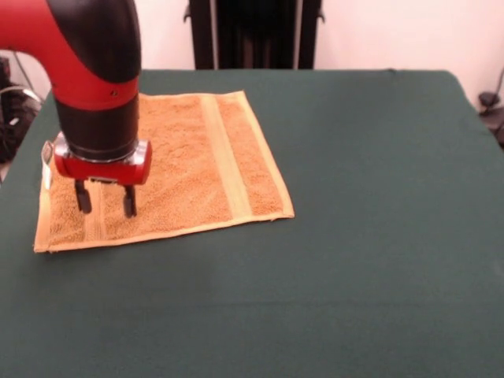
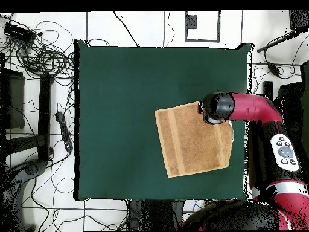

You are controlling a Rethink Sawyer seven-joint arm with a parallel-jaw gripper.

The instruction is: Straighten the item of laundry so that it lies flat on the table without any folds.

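Note:
The orange-yellow towel lies spread out on the far left part of the dark green table, with a woven band running across it near its right side. A small white tag shows at its left edge. My gripper points straight down over the towel's near left part, open and empty. I cannot tell whether its tips touch the cloth. In the overhead view the towel lies near the table's right edge, and the arm's wrist hides the gripper over the towel's upper right corner.
A black stand rises behind the table's far edge. Cables and gear lie on the floor beside the table. The arm reaches in from the right in the overhead view. The towel sits close to the table's edge there.

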